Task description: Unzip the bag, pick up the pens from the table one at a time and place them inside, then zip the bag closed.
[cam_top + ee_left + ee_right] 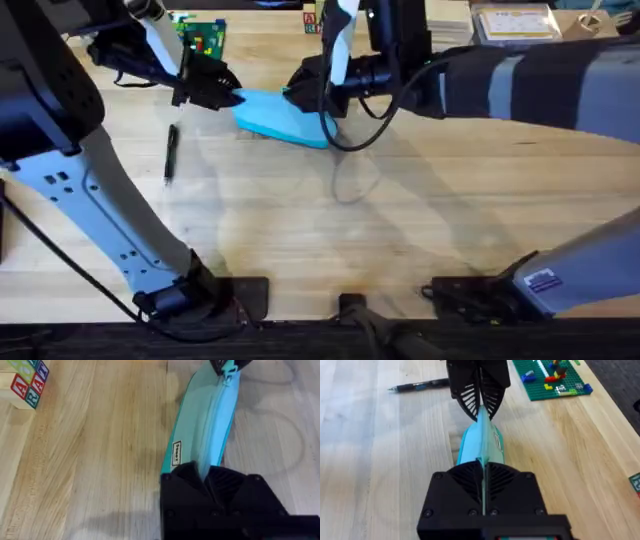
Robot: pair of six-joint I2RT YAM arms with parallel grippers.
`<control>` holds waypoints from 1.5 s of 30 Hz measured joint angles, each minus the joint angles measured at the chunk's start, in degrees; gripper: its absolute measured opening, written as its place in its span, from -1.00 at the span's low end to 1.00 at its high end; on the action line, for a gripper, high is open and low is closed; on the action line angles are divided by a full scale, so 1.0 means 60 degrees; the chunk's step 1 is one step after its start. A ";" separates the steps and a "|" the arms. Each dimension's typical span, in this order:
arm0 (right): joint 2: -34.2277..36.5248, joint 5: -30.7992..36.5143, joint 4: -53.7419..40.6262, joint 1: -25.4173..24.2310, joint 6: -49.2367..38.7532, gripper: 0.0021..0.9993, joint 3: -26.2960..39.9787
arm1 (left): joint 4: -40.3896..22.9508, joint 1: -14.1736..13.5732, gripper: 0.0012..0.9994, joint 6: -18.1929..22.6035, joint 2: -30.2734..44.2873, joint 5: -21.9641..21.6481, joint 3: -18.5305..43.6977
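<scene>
The light is bright and soft on the pale wooden plank table point(330, 240). Faint grey shadows of the arms and looping cables lie across it in the overhead view. The big grey arms close under that camera look blurry, and the near black fingers point(470, 495) in the right wrist view look soft too.

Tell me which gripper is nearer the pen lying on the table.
Left. The left gripper pinches the bag's end on the pen's side; the right gripper holds the bag's zipper pull, beyond the left one from the pen.
</scene>
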 joint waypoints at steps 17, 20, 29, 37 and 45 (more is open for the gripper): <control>0.0875 0.0026 0.2027 0.0320 0.1303 -0.94 0.0000 | -0.0004 0.0001 -0.92 -0.0001 0.0000 0.0003 0.0000; 0.0875 0.0062 0.2046 0.0376 0.1343 -0.94 0.0000 | -0.0011 0.0001 -0.92 -0.0003 -0.0002 -0.0001 0.0000; 0.0940 0.0131 0.2107 0.0429 0.1555 -0.94 0.0039 | -0.0026 0.0001 -0.92 0.0001 -0.0003 -0.0001 0.0000; 0.1867 0.0127 0.2145 0.0762 0.1727 -0.94 0.1079 | -0.0029 0.0001 -0.92 0.0001 -0.0004 0.0003 0.0000; 0.2551 0.0131 0.2090 0.1015 0.1767 -0.94 0.1927 | -0.0029 0.0001 -0.92 0.0001 0.0000 -0.0001 0.0000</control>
